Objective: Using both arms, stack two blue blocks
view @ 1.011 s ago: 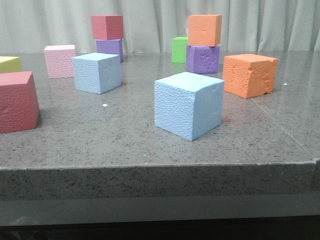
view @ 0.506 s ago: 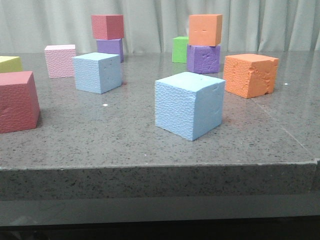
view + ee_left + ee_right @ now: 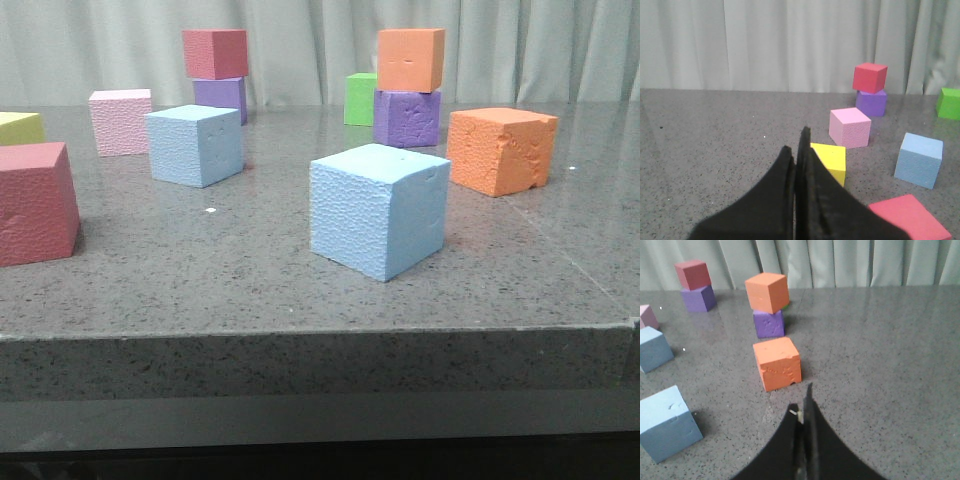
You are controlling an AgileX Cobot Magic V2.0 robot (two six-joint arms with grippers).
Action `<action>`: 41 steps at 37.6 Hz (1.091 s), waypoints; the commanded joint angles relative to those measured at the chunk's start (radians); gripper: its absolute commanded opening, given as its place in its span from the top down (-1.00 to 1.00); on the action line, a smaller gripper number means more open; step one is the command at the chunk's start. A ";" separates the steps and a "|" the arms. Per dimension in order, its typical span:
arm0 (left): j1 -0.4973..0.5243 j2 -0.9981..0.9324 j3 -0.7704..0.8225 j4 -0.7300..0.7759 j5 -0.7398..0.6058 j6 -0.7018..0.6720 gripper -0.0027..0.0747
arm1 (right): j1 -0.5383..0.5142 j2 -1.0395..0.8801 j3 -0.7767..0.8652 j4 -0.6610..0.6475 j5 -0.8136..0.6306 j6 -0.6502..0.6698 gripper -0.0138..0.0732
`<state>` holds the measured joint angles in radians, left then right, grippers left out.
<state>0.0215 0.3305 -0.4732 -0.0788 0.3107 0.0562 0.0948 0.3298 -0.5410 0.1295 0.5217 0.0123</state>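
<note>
Open worktop [image 3: 250,270] lies along the front edge and between the two blue blocks, the near one [image 3: 378,210] and the far one [image 3: 195,145]. A red cube [image 3: 35,203] crowds the left edge. An orange cube [image 3: 500,150] and a purple-orange stack [image 3: 407,90] block the back right.

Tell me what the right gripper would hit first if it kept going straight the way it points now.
Most likely the far worktop or the curtain: the right gripper, shut and empty, points high over the table, just right of the lone orange block. Depth is hard to judge.
</note>
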 commanded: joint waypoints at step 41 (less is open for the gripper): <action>0.001 0.103 -0.097 -0.004 -0.066 -0.006 -0.83 | -0.004 0.131 -0.065 -0.009 -0.088 -0.023 -0.82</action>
<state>0.0215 0.4226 -0.5319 -0.0788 0.3286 0.0562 0.0948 0.4301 -0.5596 0.1295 0.5237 0.0123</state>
